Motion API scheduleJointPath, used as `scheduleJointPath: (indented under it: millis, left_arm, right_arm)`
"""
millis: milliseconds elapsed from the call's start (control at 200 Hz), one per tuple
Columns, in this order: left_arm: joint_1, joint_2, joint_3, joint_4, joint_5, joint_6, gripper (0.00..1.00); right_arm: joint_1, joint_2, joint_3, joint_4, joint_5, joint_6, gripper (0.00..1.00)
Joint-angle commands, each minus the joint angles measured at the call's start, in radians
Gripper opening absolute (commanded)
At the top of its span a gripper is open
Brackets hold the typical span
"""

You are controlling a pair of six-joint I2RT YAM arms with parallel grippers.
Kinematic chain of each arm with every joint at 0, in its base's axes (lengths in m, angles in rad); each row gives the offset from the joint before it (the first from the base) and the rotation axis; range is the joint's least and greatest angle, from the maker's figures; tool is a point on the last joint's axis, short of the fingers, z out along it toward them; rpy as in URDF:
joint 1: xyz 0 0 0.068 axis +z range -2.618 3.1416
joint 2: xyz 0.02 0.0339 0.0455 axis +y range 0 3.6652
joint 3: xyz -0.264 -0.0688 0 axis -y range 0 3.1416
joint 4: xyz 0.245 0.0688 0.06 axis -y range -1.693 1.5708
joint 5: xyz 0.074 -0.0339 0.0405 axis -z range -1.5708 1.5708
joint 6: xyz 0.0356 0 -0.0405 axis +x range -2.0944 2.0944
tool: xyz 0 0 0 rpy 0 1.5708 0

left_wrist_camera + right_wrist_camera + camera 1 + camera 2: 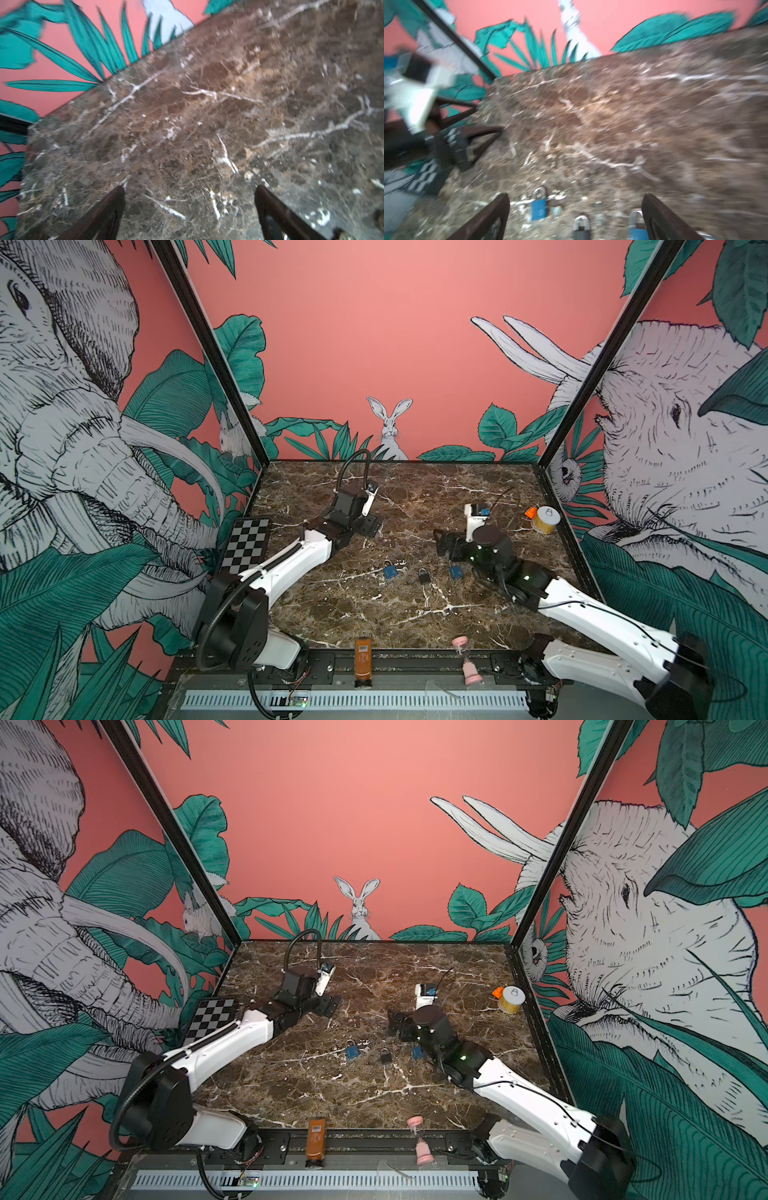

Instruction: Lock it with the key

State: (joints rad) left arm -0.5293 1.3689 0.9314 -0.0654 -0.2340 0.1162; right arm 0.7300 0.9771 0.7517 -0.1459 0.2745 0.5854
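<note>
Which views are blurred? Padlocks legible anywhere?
Right wrist view: heavy motion smear, the padlocks recognisable but soft. Left wrist view: milder blur, the table veins readable, no padlock in frame. Both top views: sharp and evenly lit, the padlocks small but distinct.

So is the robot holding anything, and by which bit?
Nothing is held. The left gripper and right gripper are both open and empty; the locks lie loose on the table.
</note>
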Motion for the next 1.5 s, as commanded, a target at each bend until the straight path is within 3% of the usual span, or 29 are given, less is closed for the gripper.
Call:
scheduleJointPath:
  millis: [0, 100, 175, 285, 355, 450, 610, 685, 880, 945, 1000, 1065, 1130, 1205, 1265, 1315, 1395, 1495]
  left_arm:
    - [0.005, -0.102, -0.116, 0.258, -0.173, -0.045, 0.97]
    - [0.01, -0.181, -0.197, 0.31, -0.271, -0.024, 0.97]
    - [0.023, -0.219, -0.268, 0.392, -0.372, 0.017, 0.97]
    - [0.109, -0.244, -0.4, 0.577, -0.37, 0.05, 0.97]
    - [0.213, -0.251, -0.442, 0.603, -0.321, 0.005, 0.98]
    - [0.344, -0.25, -0.452, 0.532, -0.193, -0.044, 0.97]
    - [0.367, -0.165, -0.488, 0.569, -0.159, -0.003, 0.97]
    - [0.385, -0.077, -0.541, 0.741, -0.158, -0.014, 0.97]
    - [0.482, 0.226, -0.588, 1.153, 0.064, -0.034, 0.98]
    - [0.483, 0.157, -0.538, 0.926, 0.127, -0.033, 0.98]
    - [0.488, 0.212, -0.539, 1.031, 0.165, -0.016, 0.98]
    - [0.488, 0.172, -0.516, 0.905, 0.172, -0.019, 0.98]
    - [0.488, 0.204, -0.527, 0.992, 0.176, -0.01, 0.98]
    - [0.487, 0.175, -0.515, 0.91, 0.175, -0.015, 0.98]
    - [0.488, 0.195, -0.525, 0.969, 0.173, -0.005, 0.98]
    - [0.488, 0.191, -0.525, 0.959, 0.177, -0.008, 0.98]
    - [0.487, 0.181, -0.52, 0.931, 0.173, -0.011, 0.98]
    - [0.487, 0.185, -0.52, 0.941, 0.176, -0.009, 0.98]
  right_arm:
    - [-0.091, -0.044, 0.001, -0.168, -0.011, -0.149, 0.98]
    - [-0.148, -0.063, 0.002, -0.178, 0.016, -0.197, 0.98]
    - [-0.162, -0.062, -0.031, -0.124, 0.1, -0.25, 0.98]
    - [-0.17, -0.074, -0.138, 0.06, 0.167, -0.37, 0.98]
    - [-0.171, -0.075, -0.192, 0.174, 0.191, -0.415, 0.98]
    - [-0.179, -0.033, -0.179, 0.195, 0.2, -0.431, 0.98]
    - [-0.195, 0.05, -0.132, 0.194, 0.183, -0.439, 0.98]
    - [-0.213, 0.067, -0.136, 0.223, 0.175, -0.437, 0.98]
    - [-0.314, 0.016, -0.22, 0.37, 0.149, -0.461, 0.98]
    - [-0.35, 0.019, -0.253, 0.43, 0.155, -0.478, 0.98]
    - [-0.376, 0.039, -0.274, 0.478, 0.156, -0.494, 0.98]
    - [-0.399, 0.084, -0.285, 0.516, 0.152, -0.534, 0.98]
    - [-0.421, 0.167, -0.291, 0.567, 0.162, -0.564, 0.98]
    - [-0.446, 0.247, -0.265, 0.593, 0.153, -0.592, 0.98]
    - [-0.466, 0.31, -0.279, 0.7, 0.136, -0.611, 0.98]
    - [-0.495, 0.321, -0.225, 0.57, 0.117, -0.574, 0.98]
    - [-0.52, 0.32, -0.262, 0.61, 0.053, -0.568, 0.98]
    - [-0.537, 0.352, -0.408, 0.909, 0.017, -0.574, 0.98]
